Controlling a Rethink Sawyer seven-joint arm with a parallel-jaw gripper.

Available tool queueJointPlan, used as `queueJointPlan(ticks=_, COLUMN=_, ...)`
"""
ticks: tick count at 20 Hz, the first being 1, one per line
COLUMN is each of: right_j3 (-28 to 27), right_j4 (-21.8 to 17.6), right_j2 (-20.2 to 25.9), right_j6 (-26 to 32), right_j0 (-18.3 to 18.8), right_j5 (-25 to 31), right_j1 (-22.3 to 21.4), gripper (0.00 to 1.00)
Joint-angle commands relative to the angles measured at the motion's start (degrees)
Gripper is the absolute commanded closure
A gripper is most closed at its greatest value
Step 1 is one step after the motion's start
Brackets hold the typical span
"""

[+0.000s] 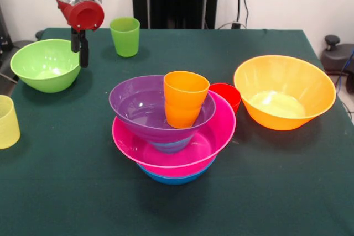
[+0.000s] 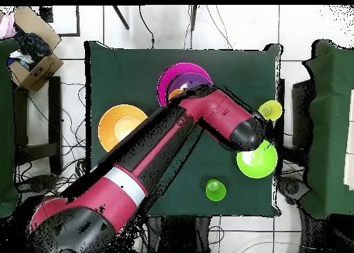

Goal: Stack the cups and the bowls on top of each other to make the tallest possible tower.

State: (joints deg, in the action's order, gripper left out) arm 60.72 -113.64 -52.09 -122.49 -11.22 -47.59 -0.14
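The tower stands mid-table in the front view: a large blue bowl (image 1: 174, 178) at the bottom, the pink bowl (image 1: 217, 131) in it, the purple bowl (image 1: 133, 103) in that, and the orange cup (image 1: 185, 99) upright inside the purple bowl. The red cup (image 1: 227, 94) stands just behind the pink bowl's rim. My gripper (image 1: 79, 58) hangs open and empty at the lime green bowl's (image 1: 44, 66) right rim, at the far left. The green cup (image 1: 125, 36) stands right of it. The orange bowl (image 1: 285, 93) sits alone on the right. The yellow cup (image 1: 6, 121) is at the left edge.
In the overhead view my arm (image 2: 207, 115) crosses the table and covers part of the tower (image 2: 181, 79). The lime bowl (image 2: 257, 160), green cup (image 2: 216, 190), yellow cup (image 2: 270, 110) and orange bowl (image 2: 121, 126) show around it. A cardboard box (image 2: 31, 60) lies off the table.
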Motion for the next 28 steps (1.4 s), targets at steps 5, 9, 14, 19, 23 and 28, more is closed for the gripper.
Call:
queueJointPlan(ticks=5, right_j3=-3.9, right_j4=-6.2, right_j2=7.8, right_j6=10.6, right_j0=-1.7, right_j5=2.5, right_j1=6.5, gripper=0.00)
queueJointPlan(ticks=9, right_j3=-4.4, right_j4=-6.2, right_j2=9.1, right_j6=10.9, right_j0=-0.8, right_j5=2.9, right_j1=5.9, gripper=0.00)
queueJointPlan(ticks=14, right_j3=-4.9, right_j4=-6.7, right_j2=9.3, right_j6=10.9, right_j0=-0.3, right_j5=3.1, right_j1=6.0, gripper=0.00)
queueJointPlan(ticks=19, right_j3=-4.9, right_j4=-6.3, right_j2=9.6, right_j6=13.1, right_j0=0.1, right_j5=6.6, right_j1=6.8, gripper=0.00)
queueJointPlan(ticks=23, right_j3=-5.8, right_j4=-5.8, right_j2=10.8, right_j6=15.4, right_j0=1.3, right_j5=8.0, right_j1=6.7, gripper=0.00)
queueJointPlan(ticks=28, right_j3=-7.0, right_j4=-7.3, right_j2=10.4, right_j6=15.6, right_j0=2.1, right_j5=8.1, right_j1=7.9, gripper=0.00)
